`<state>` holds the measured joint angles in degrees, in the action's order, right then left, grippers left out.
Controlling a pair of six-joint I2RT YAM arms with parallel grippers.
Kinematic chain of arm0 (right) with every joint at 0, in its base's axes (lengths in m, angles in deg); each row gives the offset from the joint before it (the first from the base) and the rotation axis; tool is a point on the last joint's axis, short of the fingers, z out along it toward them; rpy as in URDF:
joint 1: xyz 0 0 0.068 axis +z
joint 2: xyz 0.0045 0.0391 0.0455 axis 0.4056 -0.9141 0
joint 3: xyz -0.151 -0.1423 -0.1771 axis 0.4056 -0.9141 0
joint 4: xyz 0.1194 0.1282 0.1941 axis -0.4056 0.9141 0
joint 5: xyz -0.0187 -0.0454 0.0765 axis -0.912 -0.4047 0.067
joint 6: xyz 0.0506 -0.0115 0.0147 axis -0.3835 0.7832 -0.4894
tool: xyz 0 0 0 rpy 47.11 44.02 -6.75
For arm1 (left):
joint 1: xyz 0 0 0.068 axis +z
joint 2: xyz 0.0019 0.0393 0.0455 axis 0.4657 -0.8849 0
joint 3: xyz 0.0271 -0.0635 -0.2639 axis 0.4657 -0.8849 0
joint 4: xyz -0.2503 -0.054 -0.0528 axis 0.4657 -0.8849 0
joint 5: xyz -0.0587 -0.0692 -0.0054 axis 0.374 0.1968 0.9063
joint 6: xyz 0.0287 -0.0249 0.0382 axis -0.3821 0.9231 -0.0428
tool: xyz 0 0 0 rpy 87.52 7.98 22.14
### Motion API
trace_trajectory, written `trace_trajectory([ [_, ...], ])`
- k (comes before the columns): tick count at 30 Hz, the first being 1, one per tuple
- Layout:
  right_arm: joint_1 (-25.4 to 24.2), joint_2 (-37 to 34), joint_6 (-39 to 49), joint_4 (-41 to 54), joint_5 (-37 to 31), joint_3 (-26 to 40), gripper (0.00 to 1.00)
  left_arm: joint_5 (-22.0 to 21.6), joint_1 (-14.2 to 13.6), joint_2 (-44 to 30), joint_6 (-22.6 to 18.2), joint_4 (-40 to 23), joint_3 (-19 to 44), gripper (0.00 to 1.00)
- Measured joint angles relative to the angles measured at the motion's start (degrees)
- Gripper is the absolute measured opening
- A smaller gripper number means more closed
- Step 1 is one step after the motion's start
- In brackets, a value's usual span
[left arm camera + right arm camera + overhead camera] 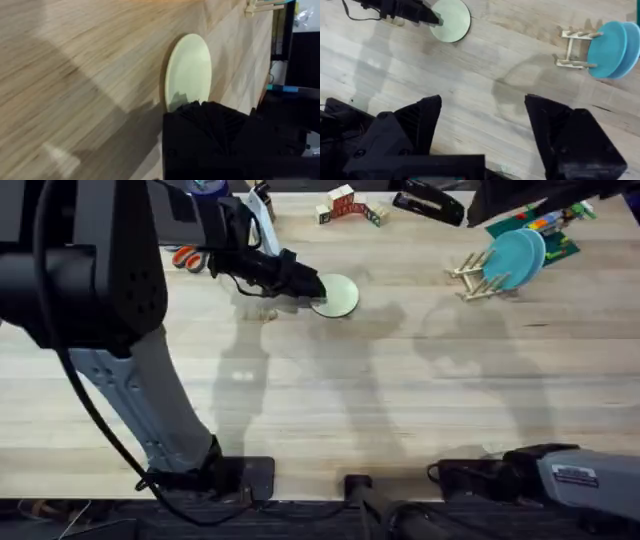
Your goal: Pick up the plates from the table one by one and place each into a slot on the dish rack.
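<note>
Left gripper [312, 288] sits at the near-left edge of the cream plate [336, 295], which lies flat on the table [330, 410] in the upper middle; fingertips overlap the rim, but I cannot tell whether they are closed on it or just resting there; from the left wrist camera the plate [188, 72] sits straight ahead of the black fingers, its near edge hidden under them.

Key relation: the plate is round, so no long axis to line up; what matters is the rim facing the gripper, and the rack lies well off to the right of the plate; the left arm is far closer to the plate, the right arm far closer to the rack.

Right gripper [482, 127] hangs spread wide and empty, high above the table; its camera looks down on bare wood, with the plate [451, 20] and dish rack [576, 48] farther out.

Dish rack [478, 275]: thin light-wood pegs, already carrying the teal plate [512, 255] and a pale blue plate [536, 248] standing on edge, touching or nearly so.

Materials: plates are smooth, thin, rigid plastic with a low lip; likely slippery against the planked wood, so I judge a rim pinch could skid rather than lift.
</note>
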<state>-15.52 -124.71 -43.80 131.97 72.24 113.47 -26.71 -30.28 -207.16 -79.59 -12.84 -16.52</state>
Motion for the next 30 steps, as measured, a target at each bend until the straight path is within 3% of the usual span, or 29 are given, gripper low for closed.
trace_trajectory([
  [11, 0.0, -1.76, 0.0, 0.93, 0.02, 0.0, 0.995, -1.32, 0.22, -0.43, 0.28, 0.04, 0.01, 0.042],
  [19, 0.0, -2.58, 0.0, 1.0, 0.02, 0.0, 0.996, 2.8, 0.55, -3.82, 0.5, 1.26, 0.85, 0.043],
  [30, 0.0, -2.58, -0.02, 1.31, 0.4, 0.0, 0.996, 3.02, 0.59, -3.87, 0.52, 1.27, 0.85, 0.043],
])
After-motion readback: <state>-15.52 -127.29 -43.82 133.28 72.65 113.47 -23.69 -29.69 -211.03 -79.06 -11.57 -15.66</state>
